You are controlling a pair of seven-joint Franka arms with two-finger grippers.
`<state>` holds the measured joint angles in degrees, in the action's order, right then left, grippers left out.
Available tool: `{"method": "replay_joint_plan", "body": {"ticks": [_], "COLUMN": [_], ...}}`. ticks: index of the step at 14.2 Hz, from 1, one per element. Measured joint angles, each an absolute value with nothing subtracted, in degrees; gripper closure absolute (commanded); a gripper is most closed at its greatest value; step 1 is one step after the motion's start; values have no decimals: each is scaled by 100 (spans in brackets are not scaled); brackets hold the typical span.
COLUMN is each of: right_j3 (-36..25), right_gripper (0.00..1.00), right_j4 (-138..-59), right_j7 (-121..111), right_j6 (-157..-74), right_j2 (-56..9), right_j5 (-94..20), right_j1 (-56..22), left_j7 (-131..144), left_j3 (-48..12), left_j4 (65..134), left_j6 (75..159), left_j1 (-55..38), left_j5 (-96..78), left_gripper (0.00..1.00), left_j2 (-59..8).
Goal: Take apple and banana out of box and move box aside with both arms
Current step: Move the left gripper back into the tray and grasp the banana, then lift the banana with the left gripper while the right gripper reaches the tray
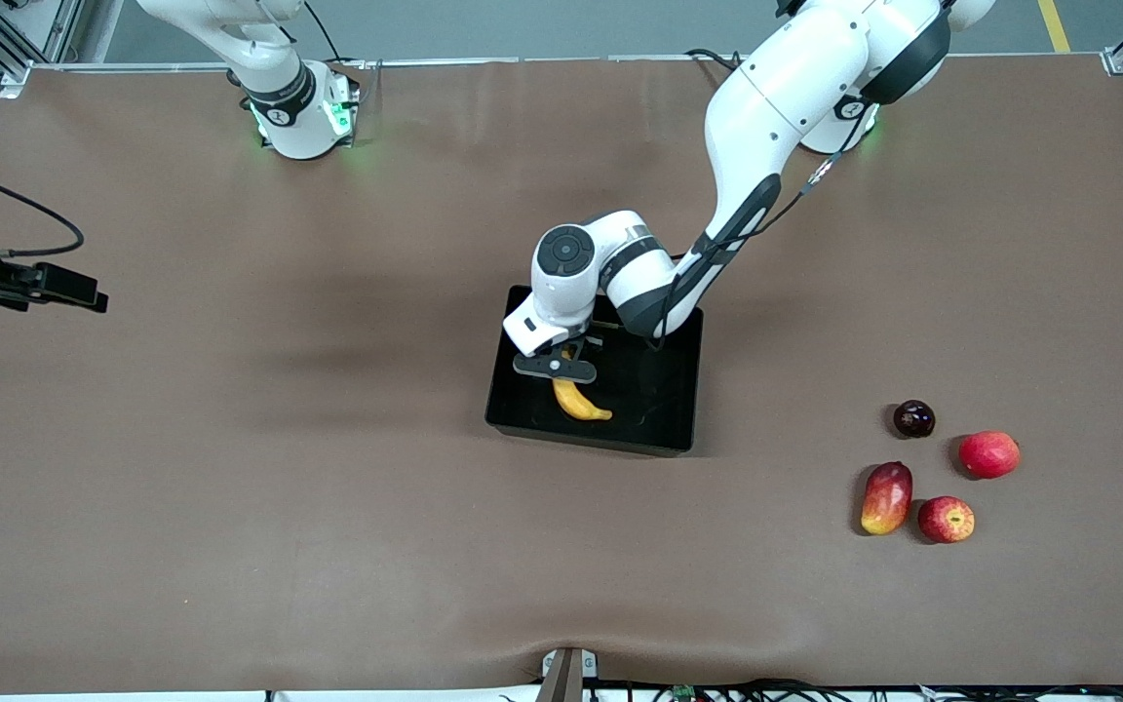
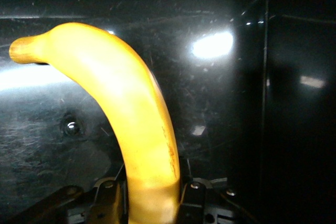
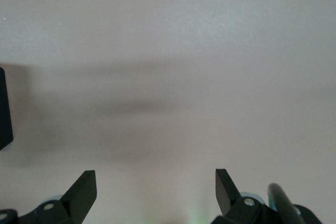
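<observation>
We see the left gripper (image 1: 561, 363) pinching the banana (image 1: 579, 402) over the box (image 1: 654, 441). The right gripper (image 3: 156, 192) waits, spread wide, over bare table (image 1: 230, 487).

Banana (image 1: 581, 401) inside box (image 1: 664, 434) mid-table; apple (image 1: 946, 519) beside mango (image 1: 886, 497) toward left arm's end.

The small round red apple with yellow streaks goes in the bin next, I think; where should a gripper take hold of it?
Probably across the widest middle of the small round red apple with yellow streaks, descending from above. It sits on the table with its stem dimple up, and the oblong red-yellow mango lies close beside it, so close the fingers along the line that avoids the mango.
</observation>
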<state>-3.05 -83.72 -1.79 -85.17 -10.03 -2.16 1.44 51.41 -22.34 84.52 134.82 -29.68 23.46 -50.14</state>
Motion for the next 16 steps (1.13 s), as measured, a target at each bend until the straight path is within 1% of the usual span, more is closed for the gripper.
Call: {"method": "replay_joint_plan", "body": {"ticks": [3,8,11,16], "right_j3": [-276,-204,-178,-147], "right_gripper": [0,0,0,0], "right_j4": [-8369,-8370,-8372,-8386], "right_j7": [-183,-74,540,1894], "right_j6": [-8520,-8552,-8753,-9302], "right_j2": [-1028,-1121,-1311,-1777], "right_j5": [-226,-631,-729,-1023], "right_j1": [144,-14,-412,-1294], "left_j7": [5146,5146,4934,3456], "left_j3": [-2230,-2212,-2212,-2211], "left_j4": [8333,8201,8194,8200], "left_j6": [13314,12659,12265,11714], "left_j1": [-2972,-2871,-2628,-1872], "left_j5": [2347,2351,2317,1779], "left_gripper": [100,100,100,100], "left_j2": [-4845,-4082,-3622,-3053]}}
